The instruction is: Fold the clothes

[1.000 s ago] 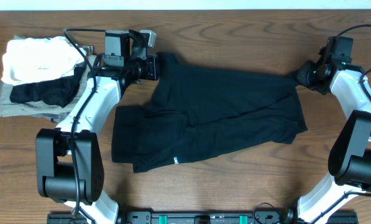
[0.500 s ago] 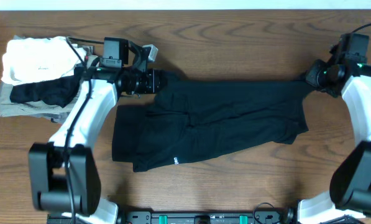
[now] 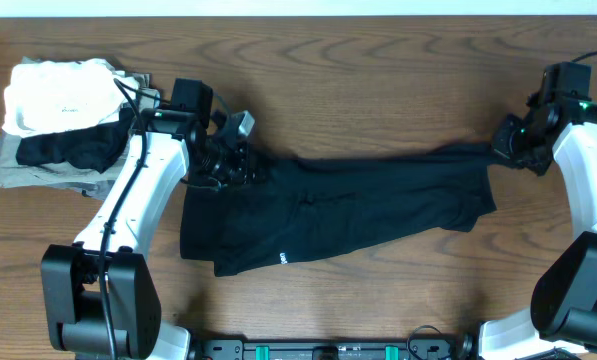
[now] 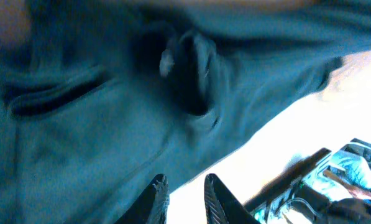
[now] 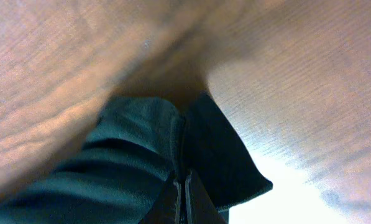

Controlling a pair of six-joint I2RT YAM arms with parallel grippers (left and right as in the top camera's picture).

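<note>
Overhead view: the black T-shirt (image 3: 358, 205) lies spread across the middle of the brown wood-grain table (image 3: 378, 60), between my two arms.
My right gripper (image 3: 505, 140) is clamped on the shirt's upper right corner, fingers pressed together on the cloth, and the upper edge runs taut from it. My left gripper (image 3: 243, 165) sits at the shirt's upper left edge, fingers slightly apart with no cloth between the tips. At the table's far left corner is a stack: white folded garment (image 3: 58, 90) on top, black garment (image 3: 68, 150) beneath, grey folded garments (image 3: 18, 170) lowest. A pale strip (image 3: 298, 6) borders the table's far edge.
</note>
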